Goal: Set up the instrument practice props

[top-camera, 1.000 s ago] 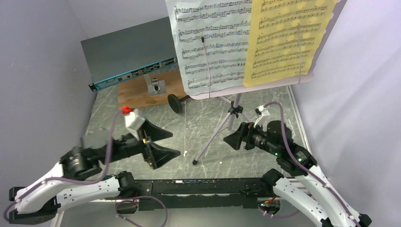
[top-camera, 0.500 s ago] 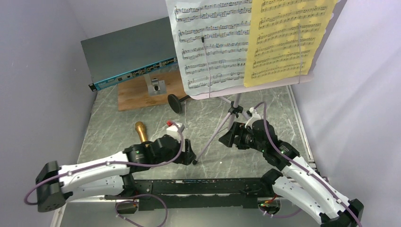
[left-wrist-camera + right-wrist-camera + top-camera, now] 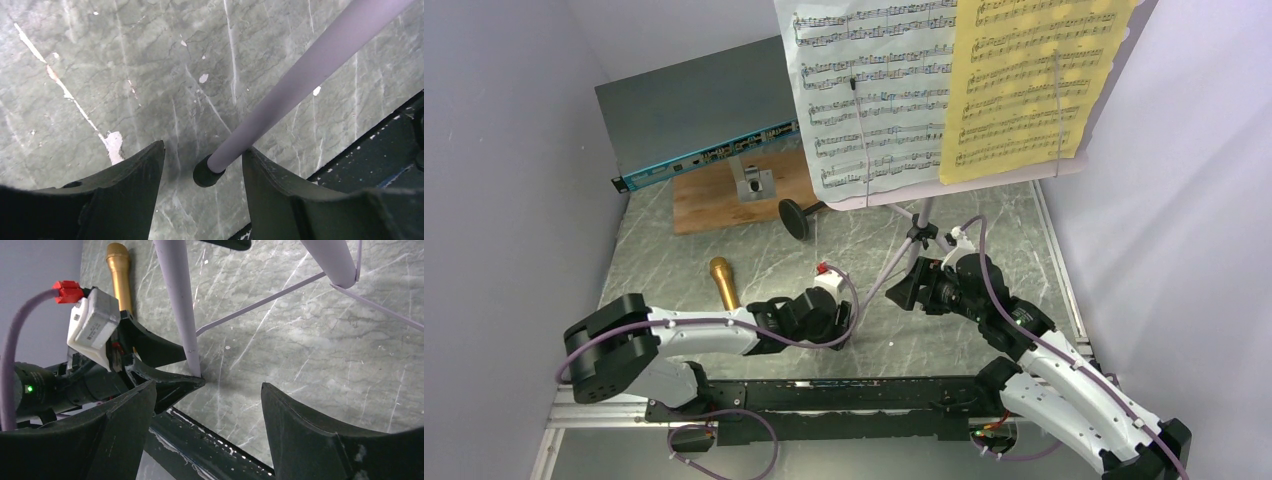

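The pale lilac music stand holds white music sheets (image 3: 872, 95) and yellow music sheets (image 3: 1024, 85) at the back. Its tripod legs (image 3: 879, 280) spread over the marble table. My left gripper (image 3: 842, 330) is open, and in the left wrist view (image 3: 202, 150) its jaws stand either side of the near leg's black foot (image 3: 204, 173), with the leg (image 3: 300, 75) against the right finger. My right gripper (image 3: 904, 295) is open and empty beside the tripod (image 3: 207, 386). The gold microphone (image 3: 721, 283) lies flat at left (image 3: 119, 275). The black round-based mic stand (image 3: 795, 218) lies tipped near the board.
A flat grey network switch (image 3: 694, 110) with a blue front sits at the back left. In front of it lies a wooden board (image 3: 709, 205) with a metal block (image 3: 752, 183). Walls close in on both sides. A black rail (image 3: 824, 392) runs along the near edge.
My left arm has come down and slightly rightward to the near tripod foot, uncovering the gold microphone on the table. My right gripper shifted slightly left, then stayed.
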Motion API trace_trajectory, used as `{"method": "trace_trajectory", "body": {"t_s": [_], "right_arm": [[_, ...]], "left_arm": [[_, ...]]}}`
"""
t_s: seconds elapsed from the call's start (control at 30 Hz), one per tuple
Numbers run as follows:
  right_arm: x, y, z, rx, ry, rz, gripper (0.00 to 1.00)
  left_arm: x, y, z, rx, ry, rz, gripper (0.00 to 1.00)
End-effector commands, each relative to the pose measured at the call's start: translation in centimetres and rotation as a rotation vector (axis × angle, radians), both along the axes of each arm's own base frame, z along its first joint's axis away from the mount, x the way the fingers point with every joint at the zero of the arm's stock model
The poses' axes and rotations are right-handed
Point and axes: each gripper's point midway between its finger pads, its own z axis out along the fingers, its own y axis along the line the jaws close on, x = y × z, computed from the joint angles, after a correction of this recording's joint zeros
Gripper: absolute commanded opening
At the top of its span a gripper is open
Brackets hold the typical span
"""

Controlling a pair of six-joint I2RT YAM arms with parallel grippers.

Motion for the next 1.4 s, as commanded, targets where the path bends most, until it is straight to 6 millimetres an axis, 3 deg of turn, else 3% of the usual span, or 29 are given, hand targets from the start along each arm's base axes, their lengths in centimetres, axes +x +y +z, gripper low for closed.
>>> {"method": "trace_trajectory", "body": {"t_s": [0.0, 0.2, 0.5, 0.97, 1.37], "right_arm": [[0.7, -0.1, 1.2, -0.005, -0.057, -0.008, 0.79], [0.9, -0.5, 1.2, -0.031, -0.065, -0.018, 0.80], [1.1, -1.4, 2.8, -0.022, -0.120, -0.062, 0.80], [4.0, -7.3, 5.0, -0.187, -0.196, -0.380, 0.85], [4.9, -7.2, 5.5, -0.206, -0.220, -0.381, 0.87]], "left_arm": [[2.0, -1.3, 0.7, -0.010, -0.101, -0.010, 0.60], [2.5, -1.0, -0.5, 0.052, -0.120, -0.022, 0.50], [4.0, -2.4, -1.4, 0.119, -0.166, -0.076, 0.30], [7.2, -3.9, -3.4, 0.162, -0.161, -0.105, 0.08], [11.0, -5.9, -4.1, 0.170, -0.178, -0.152, 0.01]]}}
